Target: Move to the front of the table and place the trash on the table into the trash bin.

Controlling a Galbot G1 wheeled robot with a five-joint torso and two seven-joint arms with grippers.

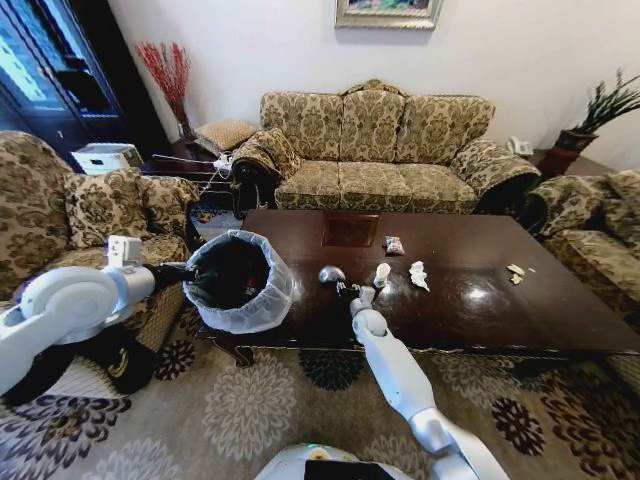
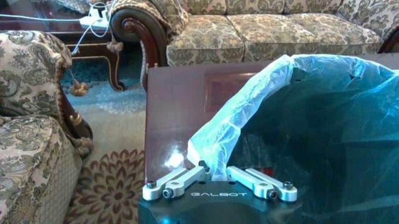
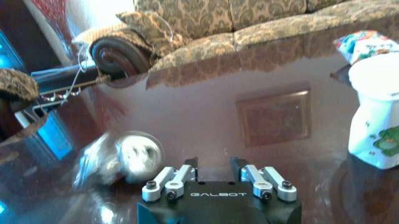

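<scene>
Glossy dark table (image 1: 480, 300), litter spread along it, bin held at its left end.
The trash bin (image 1: 240, 282) is clamped at its bagged rim by the left gripper (image 2: 215, 179); the right gripper (image 3: 212, 169) is parted beside a clear crumpled piece (image 3: 121, 158). Risk: that piece could be nudged off the near edge; open tabletop is left ahead.

The room is evenly and softly lit, with a blue-toned glass-fronted cabinet at far left and only faint shadows under the furniture. The glossy table (image 1: 500, 300) throws back pale glare patches and mirrors the sofa (image 1: 380, 150) behind it. The head view bows outward at its edges, while in the right wrist view a crumpled clear wrapper (image 3: 121, 158) is smeared with blur.
</scene>
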